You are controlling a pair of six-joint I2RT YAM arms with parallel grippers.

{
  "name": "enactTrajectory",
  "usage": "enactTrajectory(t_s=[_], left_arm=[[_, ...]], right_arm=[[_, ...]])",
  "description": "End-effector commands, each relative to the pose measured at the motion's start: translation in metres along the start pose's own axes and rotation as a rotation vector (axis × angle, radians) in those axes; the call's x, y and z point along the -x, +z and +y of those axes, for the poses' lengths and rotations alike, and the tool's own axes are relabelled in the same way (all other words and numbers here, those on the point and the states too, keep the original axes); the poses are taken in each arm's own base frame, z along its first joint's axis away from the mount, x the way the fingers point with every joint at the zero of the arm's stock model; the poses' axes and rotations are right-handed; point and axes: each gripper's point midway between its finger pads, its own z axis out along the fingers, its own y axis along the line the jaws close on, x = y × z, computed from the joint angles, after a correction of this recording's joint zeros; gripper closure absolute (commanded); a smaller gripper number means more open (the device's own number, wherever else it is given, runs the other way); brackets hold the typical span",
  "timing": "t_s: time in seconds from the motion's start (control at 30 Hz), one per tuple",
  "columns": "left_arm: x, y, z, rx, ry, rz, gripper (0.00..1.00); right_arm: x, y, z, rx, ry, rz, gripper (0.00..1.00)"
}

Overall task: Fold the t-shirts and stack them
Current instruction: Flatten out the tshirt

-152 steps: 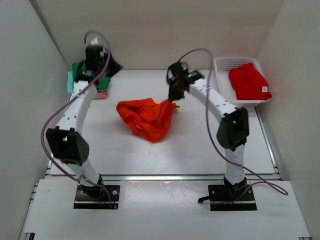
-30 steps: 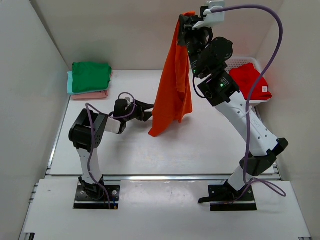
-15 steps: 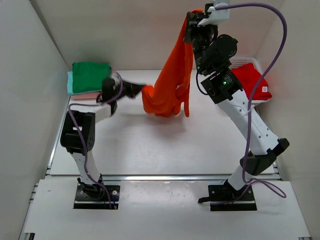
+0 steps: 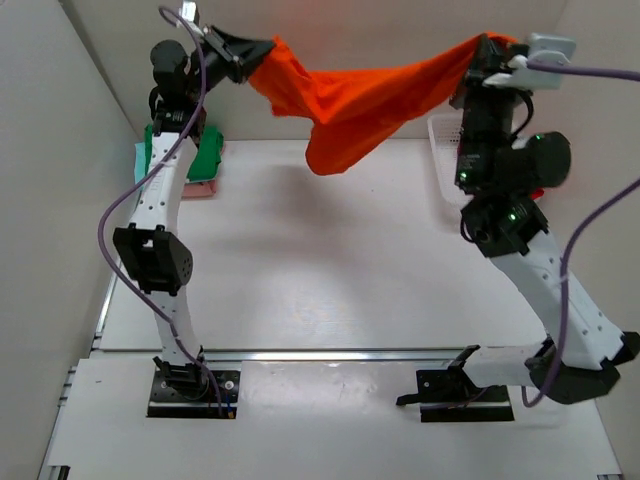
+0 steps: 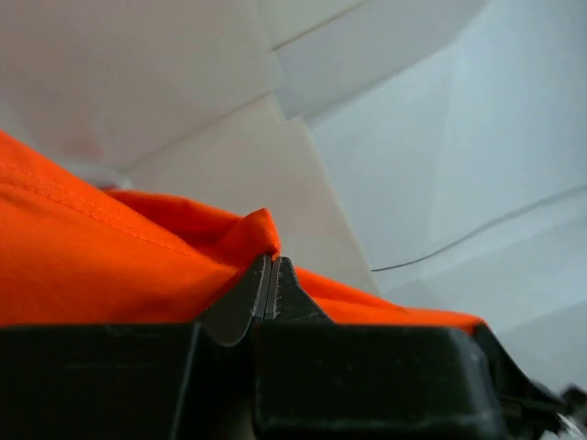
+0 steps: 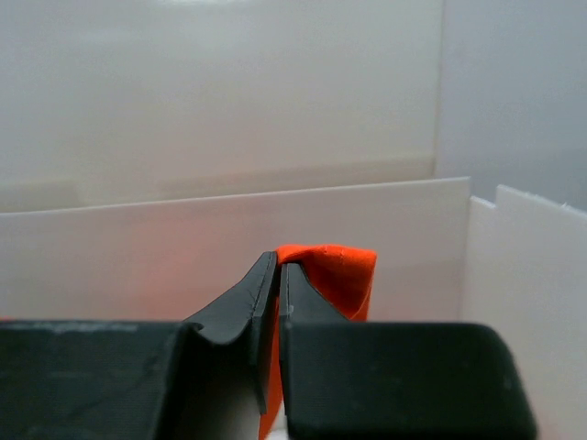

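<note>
The bright orange cloth t-shirt (image 4: 350,105) is off the table and strung in the air between the two grippers, one pinched edge at each end. The left gripper (image 4: 262,50) has its fingers pressed together on a hemmed fold. In the left wrist view, the black tapered pads (image 5: 248,298) meet with cloth bunching over them. The right gripper (image 4: 487,50) is likewise clamped, and a small orange tuft (image 6: 330,270) pokes out just past its closed tips.

Between the two grips the fabric is thin, matte and limp. It sags in a deep belly midway, creased and doubled over itself rather than spread flat, so no sleeve or collar can be made out.

Progress looks partial. Well below the left fingers, a stack lies on the white table (image 4: 300,270): a dark green folded t-shirt (image 4: 208,155) on top, a mint t-shirt (image 4: 140,165) under it and a pink t-shirt (image 4: 200,188) at the bottom, so three appear finished. The orange one is only at the opening-out stage. In my judgement it has yet to be laid flat, folded and carried to that stack.

Below the right fingers stands the white plastic mesh basket (image 4: 440,150). The right arm hides most of its inside, so I cannot tell what remains there.
</note>
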Motion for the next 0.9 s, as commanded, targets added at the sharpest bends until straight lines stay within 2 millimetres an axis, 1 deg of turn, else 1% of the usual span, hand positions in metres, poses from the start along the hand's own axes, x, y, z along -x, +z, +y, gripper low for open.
enactTrajectory(t_s=[0.0, 0.03, 0.07, 0.1, 0.13, 0.17, 0.2, 0.23, 0.27, 0.3, 0.33, 0.37, 0.4, 0.43, 0.47, 0.5, 0.53, 0.57, 0.6, 0.63, 0.67, 0.7, 0.73, 0.77, 0.8, 0.83, 0.87], left_arm=[[0.004, -0.049, 0.111, 0.319, -0.136, -0.034, 1.0], [0.003, -0.061, 0.122, 0.372, -0.17, -0.036, 1.0], [0.015, -0.085, 0.149, 0.452, -0.166, -0.065, 1.0], [0.021, -0.109, 0.179, 0.556, -0.169, -0.084, 1.0], [0.023, -0.126, 0.197, 0.631, -0.197, -0.094, 1.0], [0.032, -0.149, 0.22, 0.688, -0.2, -0.108, 1.0], [0.03, -0.159, 0.239, 0.715, -0.221, -0.095, 1.0], [0.038, -0.168, 0.245, 0.714, -0.228, -0.096, 1.0], [0.04, -0.171, 0.258, 0.718, -0.243, -0.091, 0.98], [0.043, -0.169, 0.257, 0.689, -0.245, -0.065, 0.91], [0.043, -0.17, 0.273, 0.689, -0.274, -0.042, 0.61], [0.043, -0.163, 0.274, 0.658, -0.276, 0.0, 0.39], [0.046, -0.159, 0.272, 0.631, -0.272, 0.034, 0.37], [0.05, -0.156, 0.264, 0.624, -0.26, 0.04, 0.37], [0.051, -0.153, 0.256, 0.62, -0.225, 0.041, 0.35], [0.054, -0.152, 0.248, 0.617, -0.201, 0.035, 0.35], [0.056, -0.157, 0.247, 0.617, -0.202, 0.023, 0.35], [0.06, -0.154, 0.231, 0.578, -0.177, 0.014, 0.44], [0.051, -0.159, 0.228, 0.568, -0.21, 0.024, 0.57], [0.048, -0.166, 0.231, 0.561, -0.225, 0.023, 0.62], [0.043, -0.165, 0.217, 0.55, -0.205, 0.025, 0.71], [0.03, -0.17, 0.209, 0.552, -0.183, 0.046, 0.81], [0.013, -0.176, 0.215, 0.587, -0.215, 0.068, 0.84], [-0.002, -0.184, 0.207, 0.611, -0.185, 0.096, 0.87], [-0.019, -0.191, 0.204, 0.644, -0.143, 0.118, 0.88], [-0.045, -0.204, 0.218, 0.73, -0.181, 0.146, 0.88], [-0.072, -0.21, 0.205, 0.759, -0.142, 0.208, 0.85]], right_arm=[[0.003, -0.03, -0.002, 0.005, 0.081, 0.063, 1.0], [-0.012, -0.042, 0.006, 0.044, 0.061, 0.126, 0.99], [-0.029, -0.056, 0.025, 0.106, 0.069, 0.198, 1.0], [-0.045, -0.075, 0.048, 0.183, 0.095, 0.269, 1.0], [-0.061, -0.089, 0.064, 0.224, 0.099, 0.316, 1.0], [-0.079, -0.115, 0.093, 0.331, 0.125, 0.399, 0.99], [-0.091, -0.137, 0.113, 0.402, 0.181, 0.472, 1.0], [-0.111, -0.162, 0.143, 0.502, 0.247, 0.548, 1.0], [-0.12, -0.184, 0.163, 0.616, 0.284, 0.602, 1.0], [-0.137, -0.207, 0.182, 0.682, 0.325, 0.672, 1.0], [-0.152, -0.232, 0.204, 0.806, 0.354, 0.727, 1.0], [-0.149, -0.25, 0.219, 0.901, 0.401, 0.748, 1.0], [-0.158, -0.267, 0.233, 0.959, 0.391, 0.78, 0.87], [-0.166, -0.286, 0.244, 1.027, 0.36, 0.808, 0.73], [-0.164, -0.294, 0.252, 1.07, 0.359, 0.802, 0.73], [-0.168, -0.297, 0.255, 1.083, 0.358, 0.807, 0.75], [-0.172, -0.301, 0.254, 1.096, 0.361, 0.816, 0.73], [-0.184, -0.302, 0.251, 1.093, 0.36, 0.831, 0.68], [-0.187, -0.293, 0.245, 1.053, 0.361, 0.823, 0.63], [-0.199, -0.282, 0.236, 1.005, 0.338, 0.826, 0.59], [-0.208, -0.278, 0.231, 0.984, 0.322, 0.834, 0.57], [-0.229, -0.267, 0.221, 0.93, 0.285, 0.866, 0.55], [-0.25, -0.253, 0.208, 0.856, 0.27, 0.902, 0.54], [-0.258, -0.245, 0.202, 0.826, 0.251, 0.92, 0.53], [-0.287, -0.239, 0.186, 0.761, 0.211, 0.992, 0.52], [-0.311, -0.229, 0.176, 0.703, 0.176, 1.037, 0.51], [-0.325, -0.225, 0.165, 0.652, 0.138, 1.077, 0.47]])
